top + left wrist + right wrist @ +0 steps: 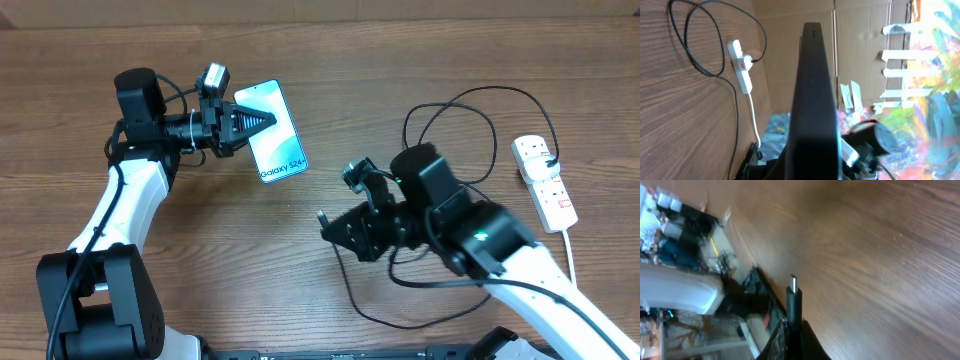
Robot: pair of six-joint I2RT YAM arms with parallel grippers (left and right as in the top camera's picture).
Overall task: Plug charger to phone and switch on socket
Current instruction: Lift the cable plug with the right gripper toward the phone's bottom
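My left gripper is shut on the left long edge of the phone, whose light blue screen faces up at the upper middle of the table. The left wrist view shows the phone edge-on as a dark slab. My right gripper is shut on the charger's black connector, whose metal tip points out over bare wood, right of and below the phone and apart from it. The charger cable loops back to the white socket at the right edge. The socket also shows in the left wrist view.
The socket's white cord runs toward the front right. More black cable lies looped on the wood under my right arm. A cardboard wall stands behind the table's far side.
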